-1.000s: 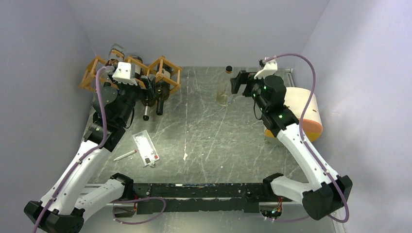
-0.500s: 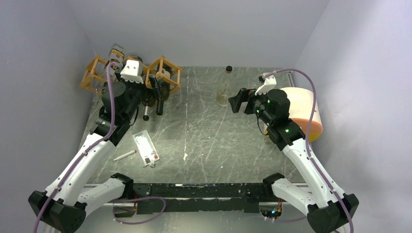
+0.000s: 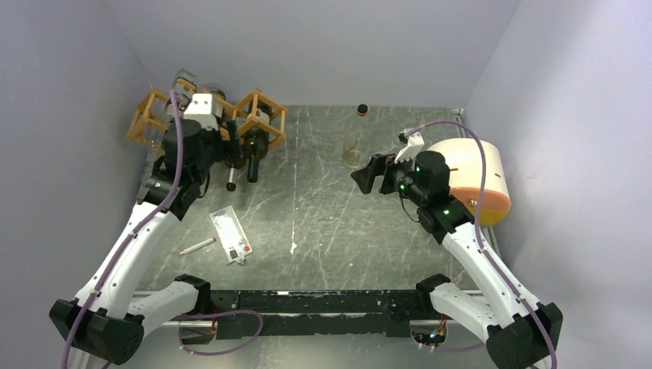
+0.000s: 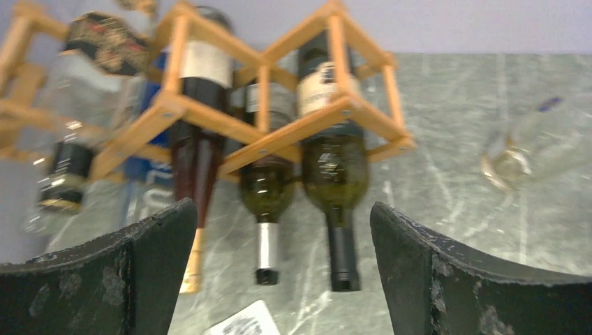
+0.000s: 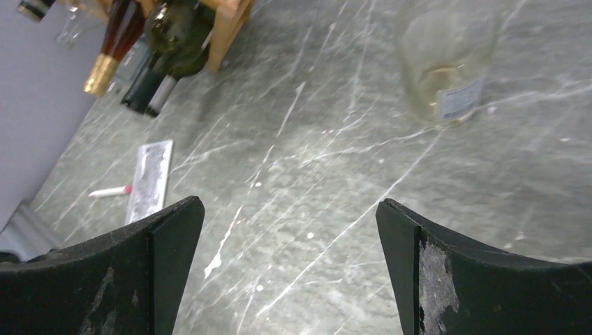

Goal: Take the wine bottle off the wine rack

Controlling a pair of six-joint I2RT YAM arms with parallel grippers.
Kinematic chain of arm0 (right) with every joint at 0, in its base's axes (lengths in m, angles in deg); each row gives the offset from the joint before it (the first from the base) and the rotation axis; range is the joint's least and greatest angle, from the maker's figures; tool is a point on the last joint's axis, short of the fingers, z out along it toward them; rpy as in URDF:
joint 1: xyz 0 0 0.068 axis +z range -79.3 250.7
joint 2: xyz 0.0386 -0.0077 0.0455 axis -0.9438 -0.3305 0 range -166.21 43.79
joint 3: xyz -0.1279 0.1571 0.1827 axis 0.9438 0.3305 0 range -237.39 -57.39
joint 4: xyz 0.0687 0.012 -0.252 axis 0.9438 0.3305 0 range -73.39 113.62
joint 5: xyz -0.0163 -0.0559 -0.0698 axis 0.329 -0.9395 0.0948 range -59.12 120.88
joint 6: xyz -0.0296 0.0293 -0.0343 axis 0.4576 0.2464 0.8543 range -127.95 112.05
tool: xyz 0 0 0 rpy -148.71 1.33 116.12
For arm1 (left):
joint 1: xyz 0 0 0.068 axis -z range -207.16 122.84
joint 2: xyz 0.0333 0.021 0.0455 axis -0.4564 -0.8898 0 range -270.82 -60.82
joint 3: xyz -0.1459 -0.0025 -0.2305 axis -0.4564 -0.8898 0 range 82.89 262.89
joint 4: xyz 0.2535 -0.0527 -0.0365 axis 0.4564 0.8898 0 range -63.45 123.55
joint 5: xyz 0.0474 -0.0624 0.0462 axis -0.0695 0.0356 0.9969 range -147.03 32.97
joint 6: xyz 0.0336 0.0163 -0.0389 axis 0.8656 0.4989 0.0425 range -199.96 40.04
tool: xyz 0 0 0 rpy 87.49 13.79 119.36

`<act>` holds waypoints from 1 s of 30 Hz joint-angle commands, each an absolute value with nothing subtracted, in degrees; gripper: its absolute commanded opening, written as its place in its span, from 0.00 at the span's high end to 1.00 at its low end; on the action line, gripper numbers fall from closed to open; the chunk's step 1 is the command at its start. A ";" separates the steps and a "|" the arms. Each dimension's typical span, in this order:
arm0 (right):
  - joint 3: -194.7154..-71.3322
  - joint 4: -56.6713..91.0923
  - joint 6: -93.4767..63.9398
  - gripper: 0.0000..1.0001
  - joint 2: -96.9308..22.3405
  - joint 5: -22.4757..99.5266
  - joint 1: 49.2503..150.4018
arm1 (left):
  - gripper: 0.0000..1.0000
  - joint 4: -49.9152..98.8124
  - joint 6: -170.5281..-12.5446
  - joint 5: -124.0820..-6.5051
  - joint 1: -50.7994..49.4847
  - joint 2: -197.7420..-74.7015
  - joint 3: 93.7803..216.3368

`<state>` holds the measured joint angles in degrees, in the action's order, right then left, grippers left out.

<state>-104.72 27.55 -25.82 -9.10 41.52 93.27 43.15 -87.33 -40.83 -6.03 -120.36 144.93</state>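
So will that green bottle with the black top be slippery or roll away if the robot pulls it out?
Probably slippery: the green bottle is shiny glass, so it looks smooth. It's round, so once out of the wine rack it could roll on the flat table. Glass would likely break if dropped.

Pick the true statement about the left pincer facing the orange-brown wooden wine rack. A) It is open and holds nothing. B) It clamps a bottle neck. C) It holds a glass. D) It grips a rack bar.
A: the left pincer stands wide open, short of the orange-brown wooden wine rack, touching nothing.
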 commanded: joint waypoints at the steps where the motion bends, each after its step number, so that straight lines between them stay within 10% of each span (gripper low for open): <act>1: -101.95 22.00 -28.56 0.00 -9.46 51.76 93.11 | 0.03 53.02 -87.41 -36.72 -12.25 -117.94 149.35; 30: -106.13 28.79 -19.49 0.00 -15.05 41.15 101.35 | 0.03 53.06 -85.00 -39.32 -32.76 -124.75 147.03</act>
<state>-106.19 30.72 -20.58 -16.70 40.51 101.13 51.68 -83.81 -32.06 -29.55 -123.53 142.00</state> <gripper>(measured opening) 0.997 0.970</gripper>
